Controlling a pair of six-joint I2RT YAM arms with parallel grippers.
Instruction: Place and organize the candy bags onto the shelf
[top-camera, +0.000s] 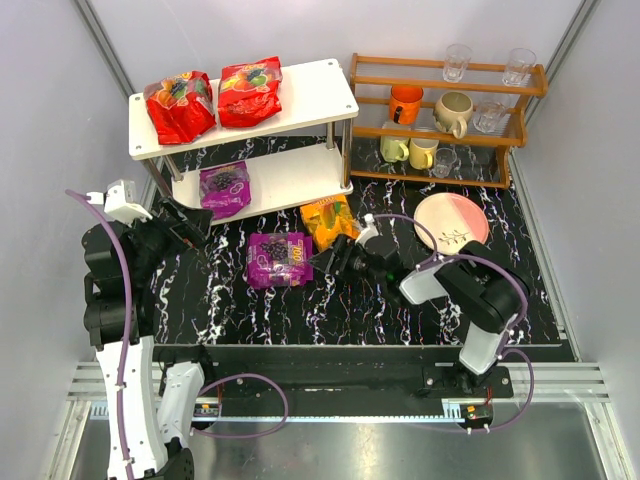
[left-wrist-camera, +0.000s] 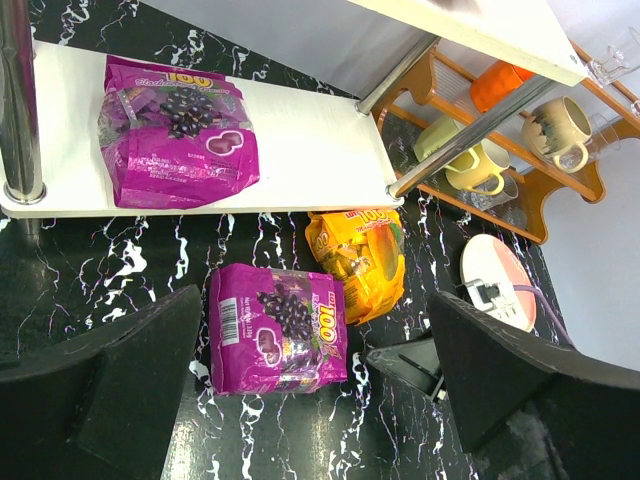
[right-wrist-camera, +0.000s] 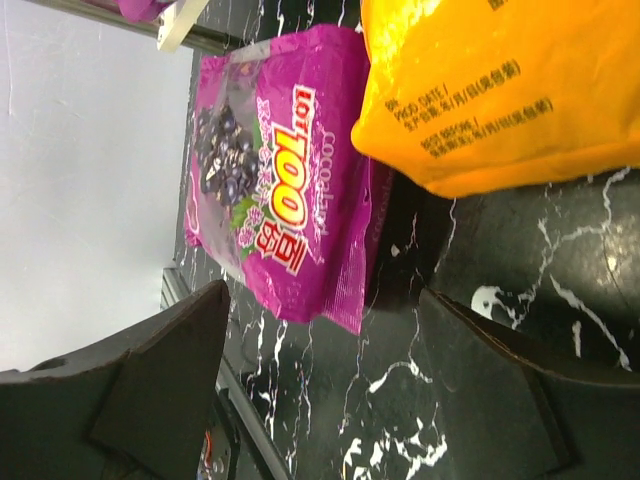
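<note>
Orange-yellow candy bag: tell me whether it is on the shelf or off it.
Off: the orange-yellow bag lies flat on the black table, by the shelf's lower board, beside a purple bag.

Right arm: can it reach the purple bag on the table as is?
Probably yes. The right gripper is open, right beside the purple bag on the table, with nothing between them. The orange bag lies close against one side and might get nudged.
</note>
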